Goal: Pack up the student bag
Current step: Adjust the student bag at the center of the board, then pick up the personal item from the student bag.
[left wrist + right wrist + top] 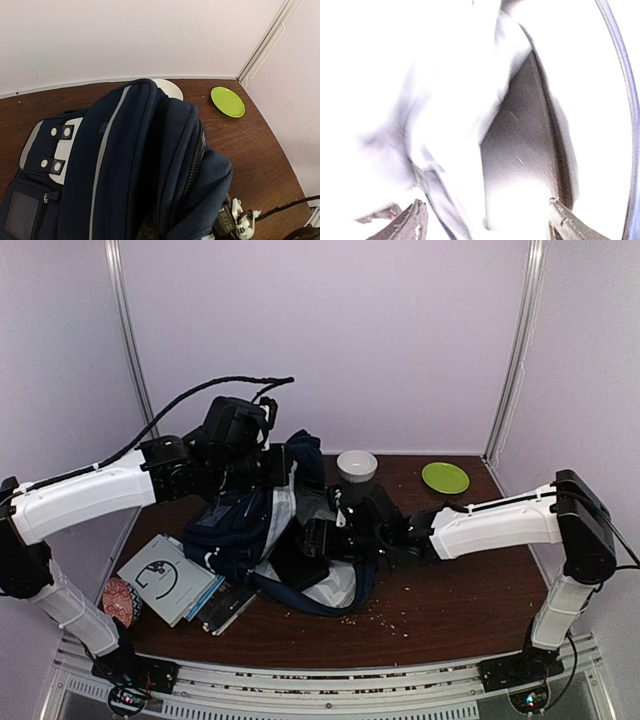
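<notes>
The navy student bag [245,525] lies in the middle of the table with its top raised, and it fills the left wrist view [135,165], its main opening gaping dark. My left gripper [272,466] is at the bag's raised top edge and seems shut on it; its fingers are hidden by fabric. My right gripper [318,536] is at the bag's open side. In the washed-out right wrist view it is open [487,225], its fingertips [416,220] wide apart, facing pale lining and a dark flat panel [520,150].
A white bowl [357,465] stands behind the bag and a green plate [445,477] at the back right, also in the left wrist view [227,101]. Notebooks [168,578] and a red patterned item [120,600] lie front left. Crumbs [385,618] dot the front.
</notes>
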`<state>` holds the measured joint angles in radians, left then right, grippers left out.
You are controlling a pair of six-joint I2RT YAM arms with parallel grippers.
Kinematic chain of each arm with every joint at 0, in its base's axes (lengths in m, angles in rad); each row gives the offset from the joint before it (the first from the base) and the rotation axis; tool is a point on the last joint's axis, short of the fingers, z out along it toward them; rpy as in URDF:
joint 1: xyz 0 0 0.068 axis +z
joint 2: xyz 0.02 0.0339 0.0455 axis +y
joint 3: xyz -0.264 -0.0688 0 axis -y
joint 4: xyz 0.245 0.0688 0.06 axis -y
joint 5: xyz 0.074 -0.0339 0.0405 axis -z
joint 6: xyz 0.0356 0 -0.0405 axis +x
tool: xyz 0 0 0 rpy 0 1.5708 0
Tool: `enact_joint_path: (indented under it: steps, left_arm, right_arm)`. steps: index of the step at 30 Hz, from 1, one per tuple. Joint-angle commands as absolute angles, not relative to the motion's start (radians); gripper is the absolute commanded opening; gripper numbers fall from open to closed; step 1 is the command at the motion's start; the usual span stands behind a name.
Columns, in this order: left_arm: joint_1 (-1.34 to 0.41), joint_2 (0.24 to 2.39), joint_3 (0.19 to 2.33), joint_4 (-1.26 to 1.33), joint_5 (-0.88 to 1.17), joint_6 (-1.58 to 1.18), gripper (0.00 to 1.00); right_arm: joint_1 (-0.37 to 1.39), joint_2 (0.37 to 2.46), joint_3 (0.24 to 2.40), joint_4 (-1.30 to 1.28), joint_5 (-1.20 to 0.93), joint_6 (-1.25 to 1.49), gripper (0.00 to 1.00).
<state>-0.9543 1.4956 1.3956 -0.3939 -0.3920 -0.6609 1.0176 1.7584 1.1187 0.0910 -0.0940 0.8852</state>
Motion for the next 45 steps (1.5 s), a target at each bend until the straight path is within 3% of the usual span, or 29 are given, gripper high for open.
enact_joint_path:
  steps: [1, 7, 17, 18, 25, 38, 45]
  left_arm:
    - [-0.949, 1.481, 1.409, -0.196, -0.404, -0.654, 0.00]
    - [-0.949, 1.492, 1.408, -0.206, -0.396, -0.655, 0.00]
    - [-0.949, 1.486, 1.375, -0.199, -0.359, -0.673, 0.00]
    - [-0.949, 1.483, 1.369, -0.199, -0.358, -0.674, 0.00]
    - [-0.948, 1.468, 1.330, -0.206, -0.385, -0.670, 0.00]
    - [-0.931, 1.446, 1.349, -0.216, -0.460, -0.611, 0.00]
    - [-0.900, 1.489, 1.370, -0.198, -0.469, -0.604, 0.00]
  right_arm:
    - [1.033, 1.725, 1.069, -0.009, -0.049, 0.864, 0.80]
    - [1.037, 1.761, 1.050, -0.064, -0.026, 0.893, 0.77]
    - [1.019, 1.899, 1.108, 0.040, -0.094, 0.989, 0.61]
    - [1.015, 1.905, 1.111, 0.043, -0.098, 0.999, 0.57]
    - [1.010, 1.796, 1.052, 0.150, -0.102, 1.003, 0.00]
    - [1.008, 1.420, 1.061, -0.131, -0.049, 0.836, 0.00]
    - [1.007, 1.249, 1.160, -0.374, 0.083, 0.765, 0.00]
